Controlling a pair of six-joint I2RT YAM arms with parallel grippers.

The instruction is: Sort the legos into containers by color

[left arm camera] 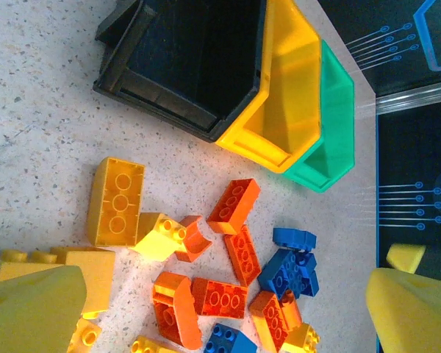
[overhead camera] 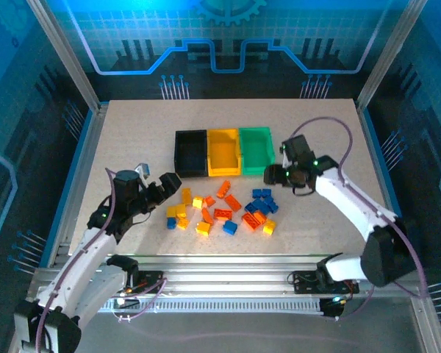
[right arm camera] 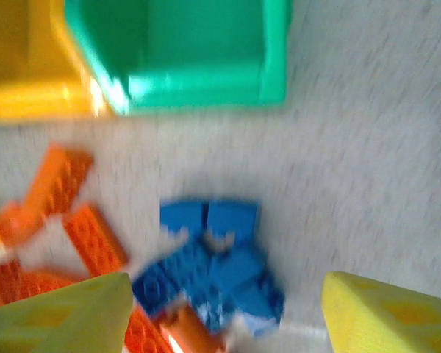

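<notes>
A: Legos (overhead camera: pixel 220 209) lie heaped on the table (overhead camera: pixel 132 132), just near of the row of bins (overhead camera: pixel 223 170). Are we holding any?
B: None. Left gripper (overhead camera: pixel 169 182) and right gripper (overhead camera: pixel 275 174) both gape empty; our right one hovers over the blue bricks (right arm camera: pixel 209 268). We judge picking starts: descend, pinch one.

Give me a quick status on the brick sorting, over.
Left gripper open beside the legos. Right gripper open above the blue legos, near the green bin. Legos loose on the table; nothing blocking the containers.
</notes>
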